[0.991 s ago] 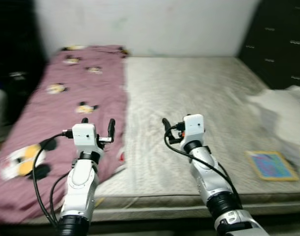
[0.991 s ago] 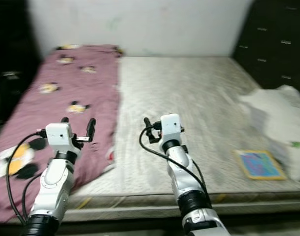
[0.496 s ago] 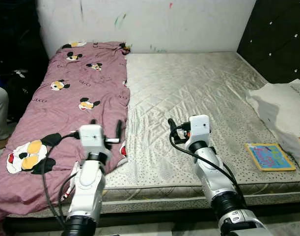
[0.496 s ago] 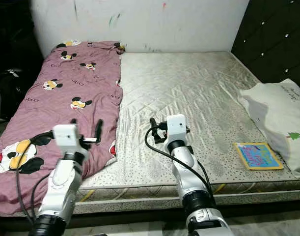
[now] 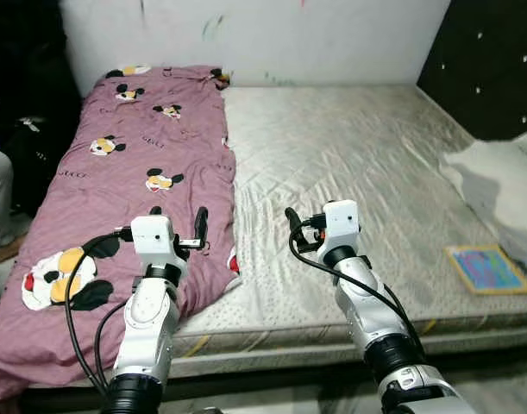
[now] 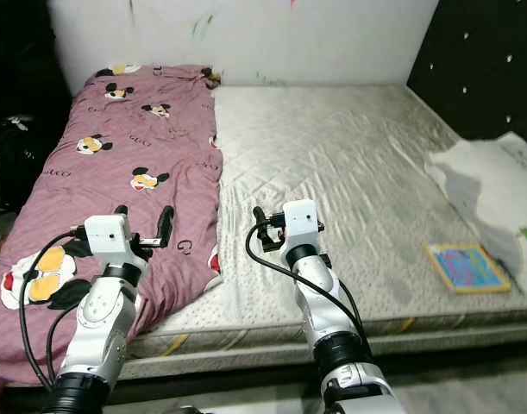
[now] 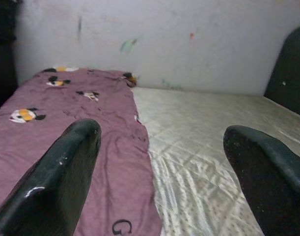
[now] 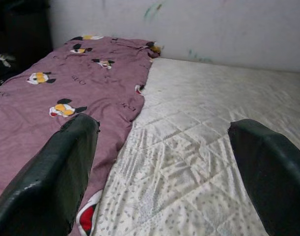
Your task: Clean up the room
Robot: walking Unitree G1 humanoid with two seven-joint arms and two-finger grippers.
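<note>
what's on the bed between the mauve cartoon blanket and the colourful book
Only bare quilted mattress lies between the mauve cartoon-print blanket and the colourful flat book, seen in both eye views.

Left end effector (image 5: 175,217) at about the same height, over the pink blanket (image 5: 116,172).

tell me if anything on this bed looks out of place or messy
The purple cartoon blanket covers just the left side of the mattress, its edge rumpled and its near end hanging over the side. A colourful book lies loose near the right corner, beside a white pillow. The wall has paint smudges.
</note>
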